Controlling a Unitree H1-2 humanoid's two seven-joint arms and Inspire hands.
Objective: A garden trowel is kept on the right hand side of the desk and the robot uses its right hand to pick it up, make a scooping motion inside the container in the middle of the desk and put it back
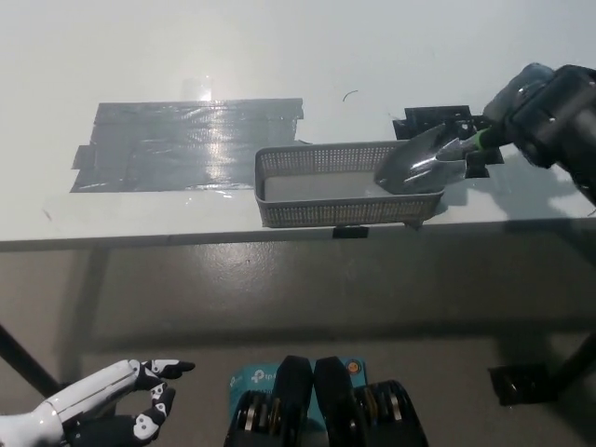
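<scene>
A grey mesh container (345, 213) sits at the desk's front edge, near the middle. My black right hand (545, 114) is shut on the green-collared handle of a garden trowel (424, 162). The trowel's shiny metal blade lies over the container's right end, its tip pointing down and left into the basket. My white left hand (98, 410) rests open at the lower left, in front of the desk's edge.
A large patch of grey tape (186, 142) covers the white desk (279, 56) left of the container. A black mat (438, 119) lies behind the container's right end. A small black object (523, 382) sits on the floor at the lower right.
</scene>
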